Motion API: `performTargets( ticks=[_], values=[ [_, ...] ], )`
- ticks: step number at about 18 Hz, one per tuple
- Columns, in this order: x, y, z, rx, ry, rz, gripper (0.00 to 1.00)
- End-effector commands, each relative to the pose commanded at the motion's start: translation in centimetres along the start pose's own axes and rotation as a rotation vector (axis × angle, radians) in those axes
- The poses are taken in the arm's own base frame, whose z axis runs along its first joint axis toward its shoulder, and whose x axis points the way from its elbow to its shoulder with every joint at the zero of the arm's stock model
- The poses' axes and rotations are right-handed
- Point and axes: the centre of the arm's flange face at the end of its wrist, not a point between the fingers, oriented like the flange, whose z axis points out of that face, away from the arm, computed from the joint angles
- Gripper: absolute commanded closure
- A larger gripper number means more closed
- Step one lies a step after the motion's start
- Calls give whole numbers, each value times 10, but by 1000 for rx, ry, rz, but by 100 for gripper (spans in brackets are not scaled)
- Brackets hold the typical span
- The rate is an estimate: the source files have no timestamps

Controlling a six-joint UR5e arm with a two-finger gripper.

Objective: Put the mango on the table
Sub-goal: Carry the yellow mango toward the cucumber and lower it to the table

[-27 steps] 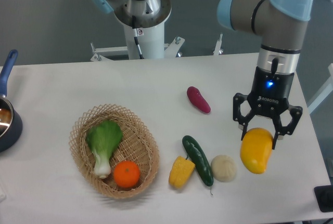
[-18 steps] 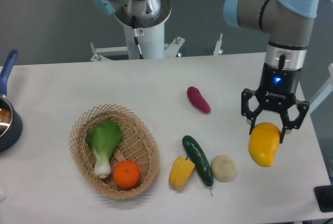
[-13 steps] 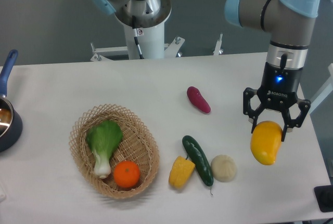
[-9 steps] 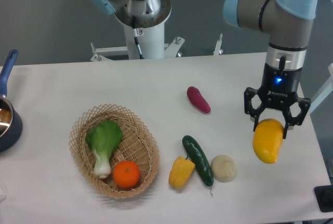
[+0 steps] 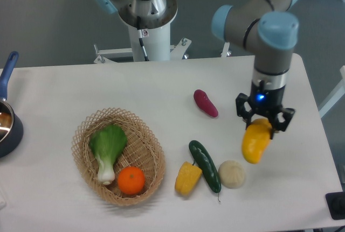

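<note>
The claw (image 5: 262, 125) grips one mango (image 5: 255, 141) by its top, hanging above the tabltop (image 5: 81, 89) beside one pale round vegetable (image 5: 232, 174).

Yellow-orange mango (image 5: 255, 142), black gripper (image 5: 262, 126), white table (image 5: 108, 89), tan woven basket (image 5: 151, 141).
</note>
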Motion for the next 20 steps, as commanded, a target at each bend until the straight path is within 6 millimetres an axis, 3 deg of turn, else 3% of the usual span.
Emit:
performTargets(
  ticks=[7,20],
  values=[
    [8,7,31,-4,56,159,71],
    [28,10,62,-3,130,115,66]
  ],
)
